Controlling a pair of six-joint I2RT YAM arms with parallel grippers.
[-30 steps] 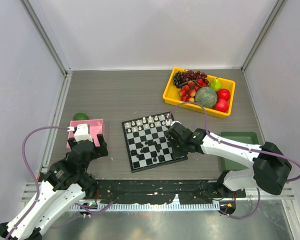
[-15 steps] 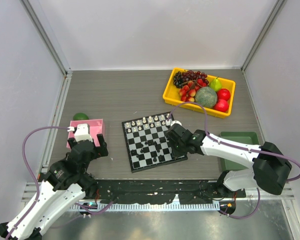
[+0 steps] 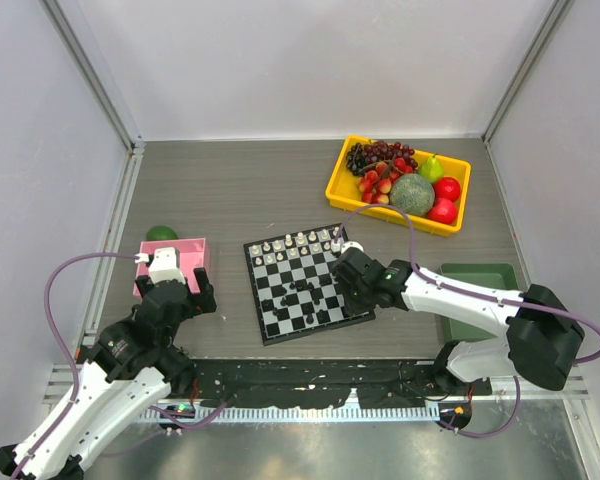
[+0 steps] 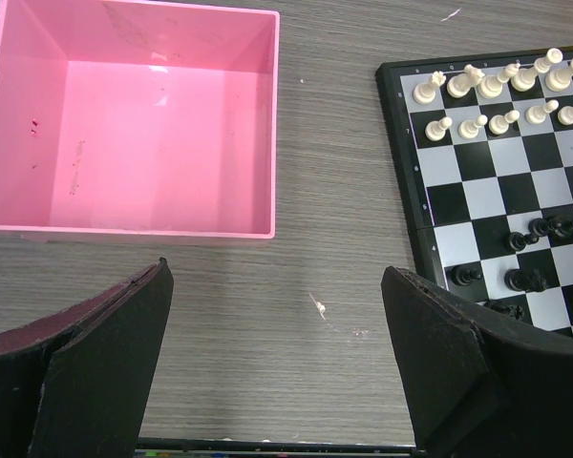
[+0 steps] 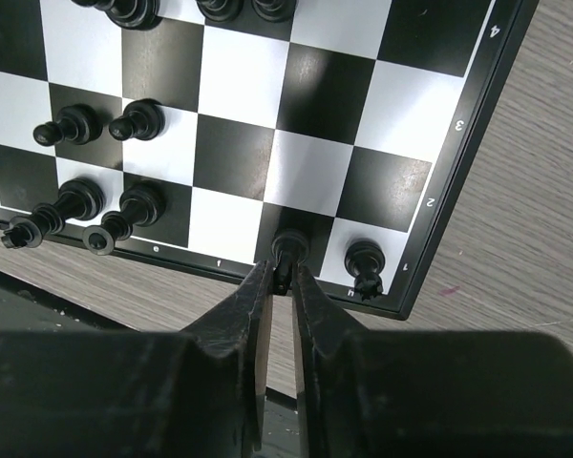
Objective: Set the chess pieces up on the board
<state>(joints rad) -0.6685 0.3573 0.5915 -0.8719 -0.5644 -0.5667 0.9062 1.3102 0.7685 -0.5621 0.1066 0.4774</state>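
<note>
The right two-finger gripper [image 5: 284,274], barely shifted over the last second, stays clenched on a tiny black plastic chessman [image 5: 288,246] standing in the small checkered chessboard's [image 5: 239,81] edge row. Release seems imminent.

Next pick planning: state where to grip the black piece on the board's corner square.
Grip the corner piece at its narrow neck, probably from straight above: it stands upright, with the held piece in the right hand close beside it.

I count one board [image 3: 285,320]; near it one pink box [image 3: 197,256], one yellow bin [image 3: 338,189], one green tray [image 3: 480,276]. The chess pieces [image 3: 290,243] are too tiny to count.
</note>
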